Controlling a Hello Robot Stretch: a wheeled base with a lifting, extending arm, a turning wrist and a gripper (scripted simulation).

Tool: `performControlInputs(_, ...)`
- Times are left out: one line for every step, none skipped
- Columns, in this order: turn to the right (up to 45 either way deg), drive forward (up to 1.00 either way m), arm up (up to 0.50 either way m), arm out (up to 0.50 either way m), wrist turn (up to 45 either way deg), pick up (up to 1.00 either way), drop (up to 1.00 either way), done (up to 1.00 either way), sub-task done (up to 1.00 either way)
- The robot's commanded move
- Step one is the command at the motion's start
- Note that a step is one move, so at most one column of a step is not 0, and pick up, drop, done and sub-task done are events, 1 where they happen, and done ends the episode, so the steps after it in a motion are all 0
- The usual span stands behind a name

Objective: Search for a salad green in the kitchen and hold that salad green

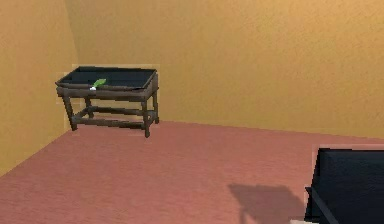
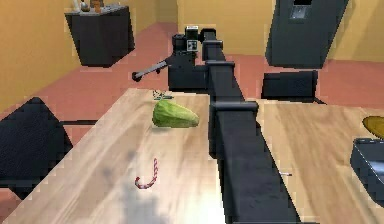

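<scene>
Salad green [image 2: 175,113] on wooden table [image 2: 92,160], near tool [image 2: 142,73]

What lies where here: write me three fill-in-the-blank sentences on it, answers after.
1. The leafy lump on the wooden table is ____ in colour.
2. The small cane near it is striped white and ____.
3. In the forward view, the dark-topped table stands in the room's ____.
Missing words: green; red; corner.
</scene>
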Motion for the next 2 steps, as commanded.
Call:
performControlInputs(0.0,0.00,0.00,0.00,36.0,0.00,0.00,0.00,0.00)
performControlInputs(0.0,0.00,-0.26,0.00,0.0,0.00,0.00,0.00,0.00)
